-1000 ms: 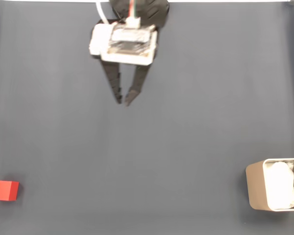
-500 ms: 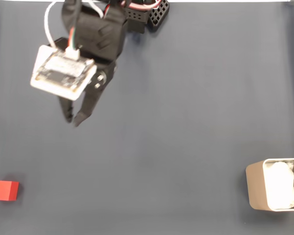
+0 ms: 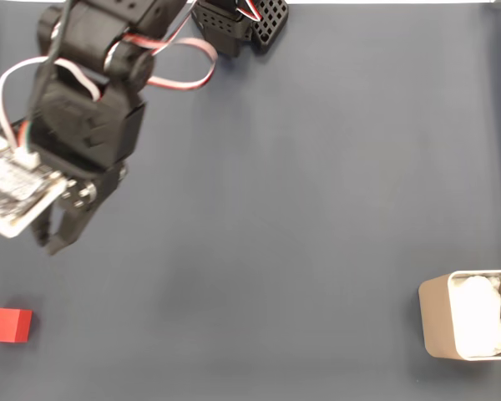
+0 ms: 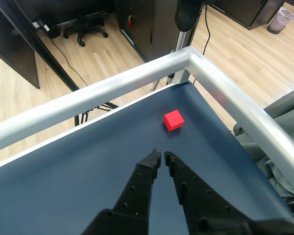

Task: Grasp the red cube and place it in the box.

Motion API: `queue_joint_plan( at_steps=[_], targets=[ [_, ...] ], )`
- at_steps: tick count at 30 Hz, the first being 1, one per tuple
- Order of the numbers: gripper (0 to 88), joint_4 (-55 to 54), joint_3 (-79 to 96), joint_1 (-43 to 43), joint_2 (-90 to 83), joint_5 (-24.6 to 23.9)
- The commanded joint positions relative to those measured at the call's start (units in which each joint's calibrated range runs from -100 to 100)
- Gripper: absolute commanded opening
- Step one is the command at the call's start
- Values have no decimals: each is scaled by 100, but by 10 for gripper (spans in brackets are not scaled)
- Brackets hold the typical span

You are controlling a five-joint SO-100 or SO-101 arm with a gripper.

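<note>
- Gripper (image 4: pixel 161 157) hangs above the table (image 3: pixel 317 209) short of the red cube (image 4: pixel 173 120), tips almost pressed together, nothing between
- Box (image 3: pixel 469 326) far across the table from the cube
- Metal rail (image 4: pixel 137 78) just beyond the cube

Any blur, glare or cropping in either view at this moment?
Fixed view: soft focus overall, flat even light, the box cut by the right edge. Wrist view: sharper, glare along the metal rail; the red cube crisp beyond the gripper.

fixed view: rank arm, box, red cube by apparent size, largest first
1. The arm, by far, though it rides above the table nearer the camera, which inflates it.
2. The box, cut off by the right edge.
3. The red cube, smallest.
</note>
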Motion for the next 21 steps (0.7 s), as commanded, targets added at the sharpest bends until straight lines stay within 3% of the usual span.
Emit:
queue_joint_plan(
  at_steps=[1, 21],
  targets=[
    [0, -329, -576, 131, 299, 5],
    [132, -460, -2683, 721, 2630, 29]
  ],
)
